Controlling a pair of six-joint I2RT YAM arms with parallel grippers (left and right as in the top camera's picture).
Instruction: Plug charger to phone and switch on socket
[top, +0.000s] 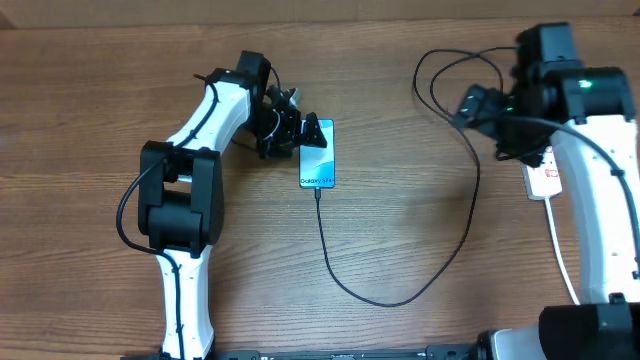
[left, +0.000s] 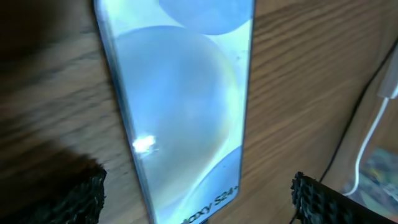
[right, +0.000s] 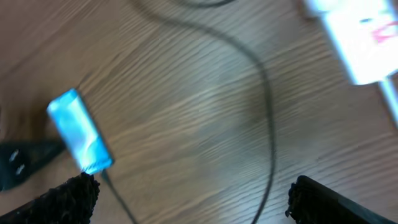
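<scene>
The phone (top: 317, 155) lies flat on the wooden table, its light blue screen up. The charger cable (top: 380, 298) runs from the phone's near end in a long curve to the right and loops at the back (top: 445, 70). My left gripper (top: 300, 135) hovers at the phone's far left corner, open; in the left wrist view the phone (left: 180, 106) lies between its spread fingers (left: 84, 199), untouched. My right gripper (top: 478, 108) is open above the cable (right: 267, 106), holding nothing. The white socket (top: 545, 178) is partly hidden under the right arm, and its edge (right: 357, 37) is blurred.
The socket's white cord (top: 560, 250) runs toward the front edge beside the right arm. The left arm's base stands at the front left (top: 180, 300). Bare wood lies between the phone and the cable's right-hand curve.
</scene>
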